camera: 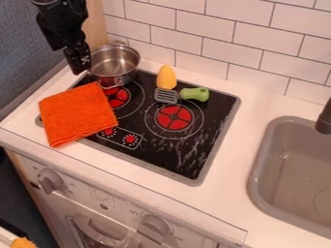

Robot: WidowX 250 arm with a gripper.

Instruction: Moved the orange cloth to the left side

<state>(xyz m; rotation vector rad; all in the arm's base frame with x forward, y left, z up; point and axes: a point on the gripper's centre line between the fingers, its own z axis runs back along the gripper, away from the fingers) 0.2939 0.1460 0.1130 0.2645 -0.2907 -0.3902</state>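
At the upper left hangs the black gripper (pixel 78 60), just left of the metal pot and above the far edge of the orange cloth, apart from the cloth. The folded orange cloth (pixel 77 115) lies flat across the left edge of the black stove top (pixel 184 152), partly on the white counter. It covers part of the left burner, and its right corner lies by the red knob marks.
A metal pot (pixel 114 68) stands at the stove's back left corner. A yellow corn (pixel 166 77) and a spatula with a green handle (pixel 194 94) lie near the back. The sink (pixel 294 164) is at the right, with a tiled wall behind.
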